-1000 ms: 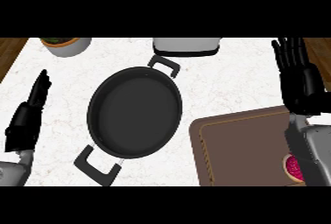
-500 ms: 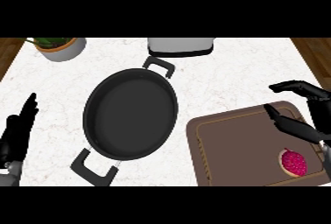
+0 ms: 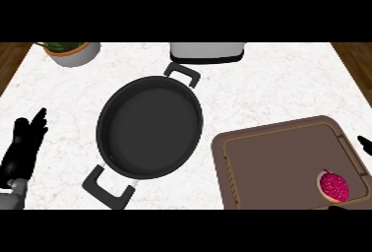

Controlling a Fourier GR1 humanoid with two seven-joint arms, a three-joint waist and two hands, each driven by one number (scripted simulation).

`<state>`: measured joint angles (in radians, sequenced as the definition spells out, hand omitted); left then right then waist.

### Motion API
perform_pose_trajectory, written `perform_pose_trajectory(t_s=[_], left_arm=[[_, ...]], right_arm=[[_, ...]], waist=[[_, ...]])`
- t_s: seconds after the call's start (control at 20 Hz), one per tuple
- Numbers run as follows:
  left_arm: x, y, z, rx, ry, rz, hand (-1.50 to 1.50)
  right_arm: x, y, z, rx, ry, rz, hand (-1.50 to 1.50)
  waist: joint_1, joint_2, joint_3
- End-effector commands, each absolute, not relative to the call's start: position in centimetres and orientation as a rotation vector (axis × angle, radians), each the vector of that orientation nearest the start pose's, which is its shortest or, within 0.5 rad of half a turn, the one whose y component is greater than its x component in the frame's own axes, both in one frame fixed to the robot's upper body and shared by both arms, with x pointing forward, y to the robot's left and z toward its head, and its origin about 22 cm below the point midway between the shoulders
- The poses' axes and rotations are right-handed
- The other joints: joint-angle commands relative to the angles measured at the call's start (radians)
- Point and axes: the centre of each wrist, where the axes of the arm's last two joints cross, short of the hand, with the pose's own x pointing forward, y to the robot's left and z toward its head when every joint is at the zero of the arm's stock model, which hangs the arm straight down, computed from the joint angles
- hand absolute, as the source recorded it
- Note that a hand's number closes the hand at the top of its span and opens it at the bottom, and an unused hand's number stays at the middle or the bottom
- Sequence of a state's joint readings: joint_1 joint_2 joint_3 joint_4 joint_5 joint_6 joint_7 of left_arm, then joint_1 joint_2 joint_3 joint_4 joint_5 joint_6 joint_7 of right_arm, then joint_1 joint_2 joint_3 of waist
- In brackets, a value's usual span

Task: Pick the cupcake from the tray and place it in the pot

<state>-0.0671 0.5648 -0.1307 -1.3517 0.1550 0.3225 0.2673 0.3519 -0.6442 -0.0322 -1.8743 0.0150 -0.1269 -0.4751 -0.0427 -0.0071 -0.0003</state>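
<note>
White marble counter (image 3: 291, 88) held pot (image 3: 149, 128) left of tray (image 3: 280, 162); cupcake (image 3: 333, 185) sat near tray's right edge; right hand (image 3: 364, 143) barely showed, fingers untellable; left hand (image 3: 23, 147) rested open; best approach probably from above.

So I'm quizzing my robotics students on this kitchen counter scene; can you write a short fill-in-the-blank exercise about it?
1. The cupcake with pink topping sits on the brown ____.
2. The black pot holds ____.
3. The tray lies to the ____ of the pot.
4. The left hand rests open near the view's ____ edge.

Missing words: tray; nothing; right; left
</note>
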Motion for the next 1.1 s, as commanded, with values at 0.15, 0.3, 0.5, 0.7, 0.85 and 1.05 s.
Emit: perform_pose_trajectory(t_s=[0.15,0.3,0.5,0.7,0.85,1.05], left_arm=[[25.5,34.2,1.7,0.554,-1.136,-0.070,0.00],[25.9,33.1,2.2,0.542,-1.142,-0.065,0.00],[25.5,33.7,2.3,0.536,-1.148,-0.085,0.00],[26.1,33.8,3.7,0.513,-1.156,-0.093,0.00],[26.6,32.2,3.6,0.517,-1.162,-0.095,0.00],[24.5,34.1,1.8,0.520,-1.146,-0.104,0.00]], right_arm=[[13.5,-38.6,13.7,-0.728,-1.657,0.948,-1.50],[13.4,-37.1,15.8,-0.769,-1.527,1.054,-1.50],[12.4,-36.1,16.9,-0.742,-1.311,1.207,-1.50],[11.9,-34.0,17.2,-0.661,-1.147,1.281,-1.50],[11.3,-32.9,16.9,-0.666,-1.111,1.288,-1.50],[11.8,-34.5,16.6,-0.704,-1.047,1.228,-1.50]], waist=[[0.002,0.001,-0.003],[0.016,0.004,-0.004],[0.020,0.003,-0.003],[0.034,0.006,-0.002],[0.035,0.006,0.000],[0.038,0.005,0.000]])
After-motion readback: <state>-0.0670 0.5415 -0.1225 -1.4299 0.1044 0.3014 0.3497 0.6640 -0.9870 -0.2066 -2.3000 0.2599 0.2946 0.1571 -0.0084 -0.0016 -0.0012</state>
